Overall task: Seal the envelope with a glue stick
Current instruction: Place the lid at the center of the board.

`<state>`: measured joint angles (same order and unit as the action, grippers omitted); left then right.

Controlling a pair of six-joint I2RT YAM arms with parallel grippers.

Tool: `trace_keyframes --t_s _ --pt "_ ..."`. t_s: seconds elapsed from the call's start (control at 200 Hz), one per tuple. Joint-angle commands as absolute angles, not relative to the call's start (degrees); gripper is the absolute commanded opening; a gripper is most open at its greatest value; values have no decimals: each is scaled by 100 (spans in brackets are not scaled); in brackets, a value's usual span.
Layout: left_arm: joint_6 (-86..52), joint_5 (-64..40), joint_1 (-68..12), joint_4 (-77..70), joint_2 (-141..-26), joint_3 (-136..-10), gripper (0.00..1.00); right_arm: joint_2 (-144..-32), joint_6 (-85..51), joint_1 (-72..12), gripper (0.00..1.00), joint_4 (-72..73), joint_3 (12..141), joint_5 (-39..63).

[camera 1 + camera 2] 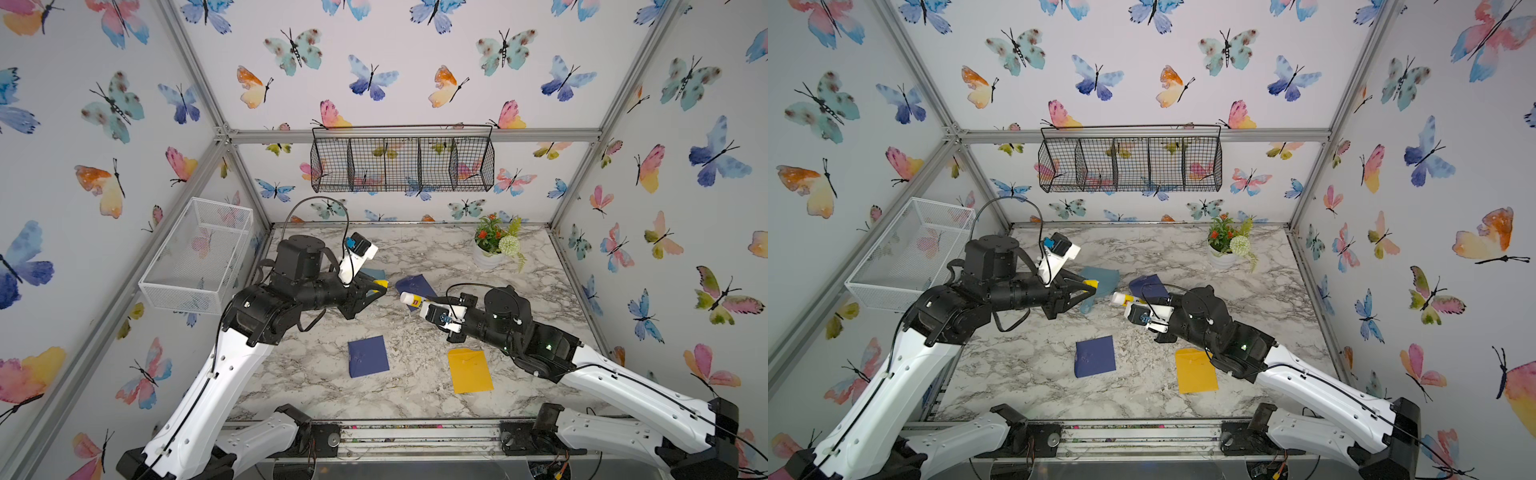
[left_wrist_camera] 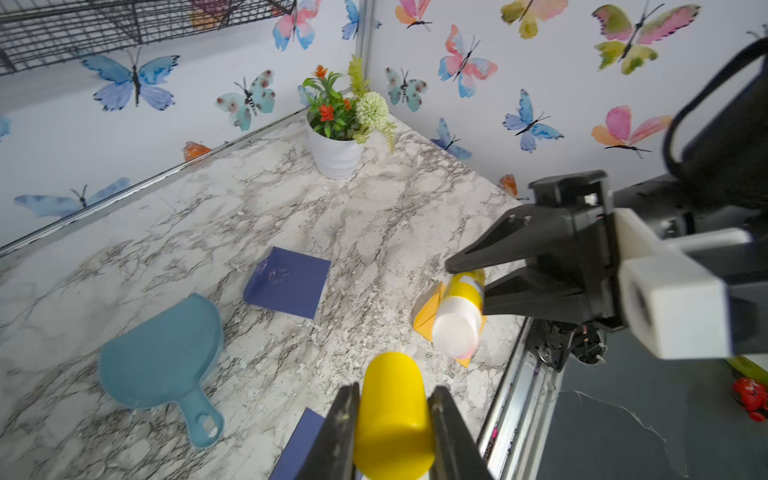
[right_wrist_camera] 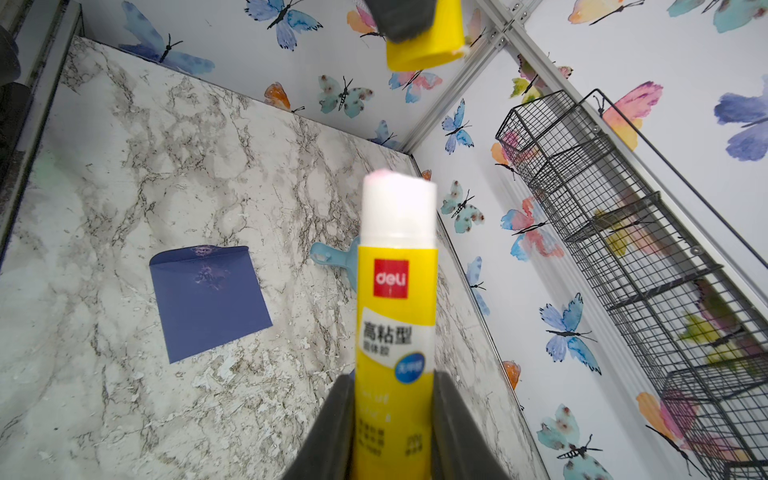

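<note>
My left tool (image 2: 394,395) grips the cap (image 3: 424,41), my right tool (image 3: 394,386) grips the uncapped glue stick (image 3: 397,291), near each other above the counter (image 1: 415,257); its tip perhaps pinkish.

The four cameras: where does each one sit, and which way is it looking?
Top views: a side-by-side pair high at the front, looking down on the marble table; both arms show, with left gripper and right gripper.
Left wrist: on the left arm, looking past its own fingers toward the potted plant in the far corner.
Right wrist: on the right arm, looking past its fingers along the glue stick toward the black wire basket.
Shared: both wrist views show the glue stick and the yellow cap.
</note>
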<state>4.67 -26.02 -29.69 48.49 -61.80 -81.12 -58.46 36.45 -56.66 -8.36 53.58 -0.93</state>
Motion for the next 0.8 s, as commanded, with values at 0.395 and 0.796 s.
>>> trace_keyframes --t_s 0.395,0.796 --pt "-448 -431 -1185 4064 -7027 -5441 9 -5800 3527 -5660 3 -945 5401 -203" --pt "-317 451 -882 3521 -8964 -5554 14 -5878 3507 -5669 3 -906 5432 -115"
